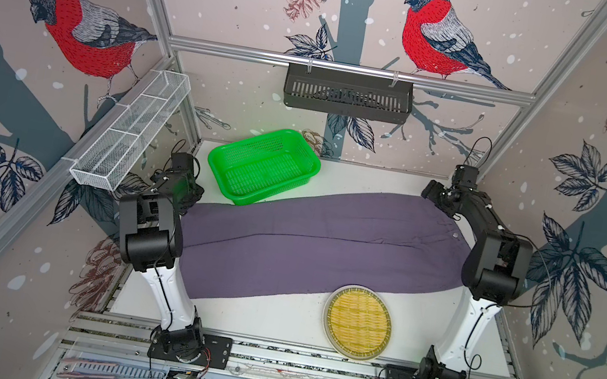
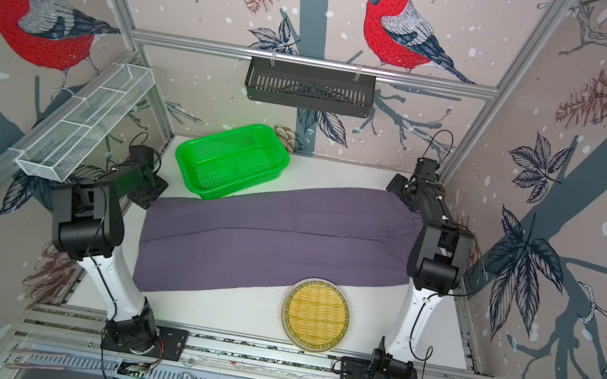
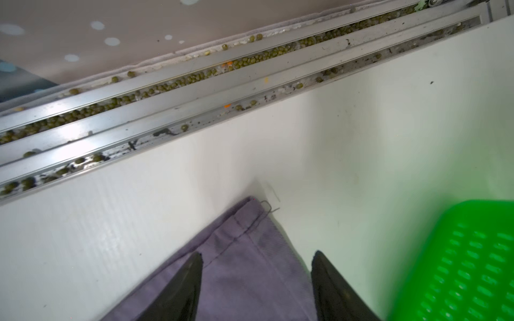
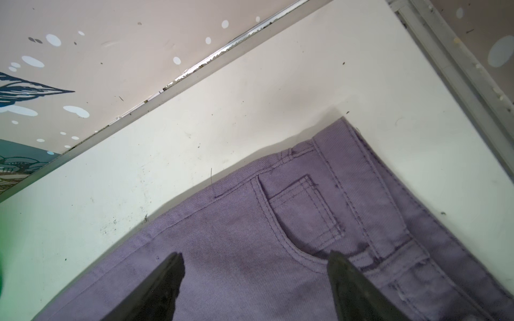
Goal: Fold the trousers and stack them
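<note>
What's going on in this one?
Two robot arms are setting up to fold the trousers, which lie spread flat across the table. The left gripper is over a leg hem corner, the right gripper over the waistband corner by a pocket. Both have their fingers apart; nothing is gripped yet.

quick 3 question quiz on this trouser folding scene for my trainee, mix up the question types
1. True or false: the trousers are already folded in half.
2. Which part of the trousers lies under the open right claw? A) a leg hem B) the waist end with a pocket C) a knee
3. Name the round thing lying at the trousers' near edge.

Key: 1 false, they lie spread out flat; 2 B; 3 the woven tray.
</note>
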`<act>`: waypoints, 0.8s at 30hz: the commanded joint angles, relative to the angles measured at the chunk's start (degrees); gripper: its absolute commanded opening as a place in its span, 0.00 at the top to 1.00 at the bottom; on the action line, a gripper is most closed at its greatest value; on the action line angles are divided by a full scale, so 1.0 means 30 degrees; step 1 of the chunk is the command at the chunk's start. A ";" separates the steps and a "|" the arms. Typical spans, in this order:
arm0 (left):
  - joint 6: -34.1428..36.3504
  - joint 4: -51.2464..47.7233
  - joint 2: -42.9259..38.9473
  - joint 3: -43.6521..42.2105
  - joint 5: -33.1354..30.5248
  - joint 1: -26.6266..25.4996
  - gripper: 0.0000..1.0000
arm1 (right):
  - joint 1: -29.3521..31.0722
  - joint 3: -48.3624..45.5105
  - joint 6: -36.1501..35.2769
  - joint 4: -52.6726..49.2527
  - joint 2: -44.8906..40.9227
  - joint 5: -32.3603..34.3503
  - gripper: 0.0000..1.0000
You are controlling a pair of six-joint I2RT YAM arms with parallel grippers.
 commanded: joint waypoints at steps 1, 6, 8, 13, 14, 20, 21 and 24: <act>0.0046 -0.0850 0.0729 0.0703 -0.0349 0.0038 0.40 | 0.0047 -0.0025 -0.0183 -0.0139 0.0163 0.0386 0.16; 0.0046 -0.0901 0.1817 0.1112 0.0186 0.0028 0.43 | 0.0103 -0.0036 -0.0213 -0.0014 0.0421 0.0306 0.16; 0.0015 -0.1276 0.2176 0.1423 -0.0202 0.0067 0.48 | 0.0096 0.0002 -0.0216 -0.0062 0.0518 0.0278 0.16; 0.0165 -0.1674 0.2856 0.2052 -0.0525 0.0074 0.52 | 0.0126 -0.0307 -0.0255 0.0102 0.0460 0.0293 0.16; 0.0107 -0.1810 0.3026 0.2074 -0.0487 0.0081 0.55 | 0.0120 -0.0337 -0.0244 0.0162 0.0432 0.0238 0.16; 0.1193 -0.2485 0.3194 0.2197 -0.0442 -0.0218 0.67 | 0.0075 -0.0133 -0.0252 0.0278 0.0566 0.0013 0.16; 0.1585 -0.2642 0.3166 0.2180 -0.0579 -0.0310 0.69 | 0.0074 -0.0014 -0.0256 0.0249 0.0641 -0.0042 0.16; 0.2093 -0.2846 0.3081 0.1762 -0.0809 -0.0379 0.76 | 0.0074 0.0448 -0.0172 0.0247 0.0962 -0.0060 0.16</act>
